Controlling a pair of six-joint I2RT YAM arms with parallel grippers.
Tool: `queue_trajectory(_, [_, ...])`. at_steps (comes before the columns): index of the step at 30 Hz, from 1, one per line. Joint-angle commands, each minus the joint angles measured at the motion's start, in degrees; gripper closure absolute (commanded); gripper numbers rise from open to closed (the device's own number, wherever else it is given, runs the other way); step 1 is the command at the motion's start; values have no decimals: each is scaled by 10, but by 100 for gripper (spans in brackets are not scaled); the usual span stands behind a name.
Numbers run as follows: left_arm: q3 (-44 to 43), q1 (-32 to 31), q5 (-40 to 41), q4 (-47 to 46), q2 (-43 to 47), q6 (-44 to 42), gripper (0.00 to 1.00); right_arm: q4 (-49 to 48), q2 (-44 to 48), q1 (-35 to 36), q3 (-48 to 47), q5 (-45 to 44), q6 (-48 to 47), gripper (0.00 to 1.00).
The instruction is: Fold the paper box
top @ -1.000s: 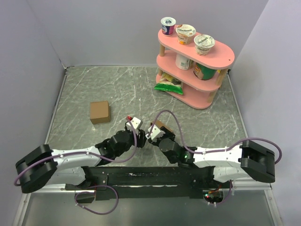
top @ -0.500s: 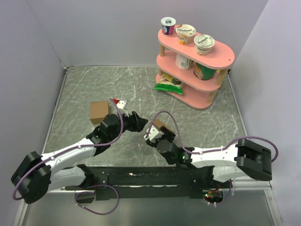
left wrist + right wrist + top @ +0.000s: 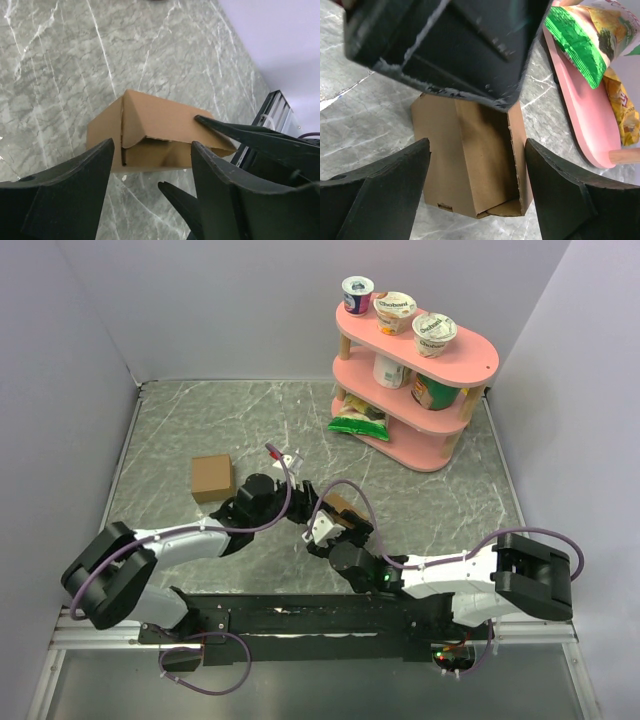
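The paper box (image 3: pixel 343 506) is a small brown cardboard carton held above the marble table by my right gripper, just right of centre. In the right wrist view the paper box (image 3: pixel 470 160) is turned on its side, its end flap partly loose. My right gripper (image 3: pixel 477 147) is open and straddles it, with its fingers against both sides. From the left wrist view the paper box (image 3: pixel 150 132) sits just beyond my open left gripper (image 3: pixel 152 150), whose fingers hold nothing. From above, the left gripper (image 3: pixel 298 510) and right gripper (image 3: pixel 335 522) meet at the box.
A neat brown cardboard cube (image 3: pixel 212 478) stands left of centre. The pink three-tier shelf (image 3: pixel 470 365) at the back right carries yogurt cups. A green snack bag (image 3: pixel 360 422) lies on its lowest tier, close beside the box in the right wrist view (image 3: pixel 580 40).
The right gripper's jaws have spread wider around the box. The left arm swung out to the left and forward, then came back in toward the box.
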State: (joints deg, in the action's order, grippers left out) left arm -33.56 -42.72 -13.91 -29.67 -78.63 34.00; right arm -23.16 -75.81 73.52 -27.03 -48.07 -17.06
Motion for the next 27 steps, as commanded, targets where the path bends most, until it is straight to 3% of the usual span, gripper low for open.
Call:
queue_trajectory(1, [-8, 4, -10, -59, -15, 15, 34, -5, -5, 5, -15, -18, 5, 16])
queue_trajectory(7, [2, 9, -9, -88, -33, 31, 41, 2, -6, 6, -19, -16, 10, 16])
queue_trajectory(9, [11, 12, -16, -114, -32, 44, 38, 5, -10, 6, -21, -16, 10, 16])
queue_trajectory(11, [10, 15, -18, -120, -28, 52, 28, 5, -15, 7, -23, -18, 10, 16])
queue_trajectory(17, [-8, 24, -20, -107, -28, 68, 26, 2, -16, 7, -23, -18, 9, 16])
queue_trajectory(24, [-18, 31, -22, -108, -78, 67, 36, 10, -15, 7, -24, -18, 14, 16])
queue_trajectory(27, [-24, 33, -32, -119, -96, 69, 45, 12, -16, 8, -26, -20, 15, 16])
